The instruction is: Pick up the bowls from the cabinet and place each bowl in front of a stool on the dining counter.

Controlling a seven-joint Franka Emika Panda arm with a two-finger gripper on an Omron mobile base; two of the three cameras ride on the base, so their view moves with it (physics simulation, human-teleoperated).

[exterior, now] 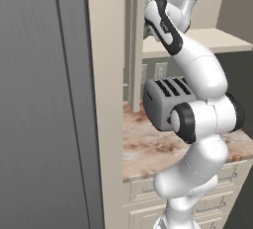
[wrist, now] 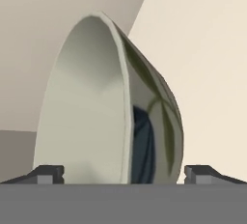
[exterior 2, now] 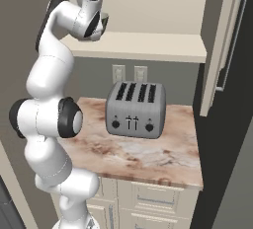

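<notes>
Bowl (wrist: 111, 102) is sitting between the wide-open fingers (wrist: 124, 174), rim facing them, ungripped, on the cabinet (exterior 2: 148, 45) shelf.

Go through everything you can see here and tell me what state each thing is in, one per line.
bowl: on the cabinet shelf, not yet gripped, its rim between the two fingertips
gripper: open, jaws wide on either side of the bowl's rim
cabinet door: swung open
toaster: upright on the marbled worktop, slots empty
drawers: closed
</notes>
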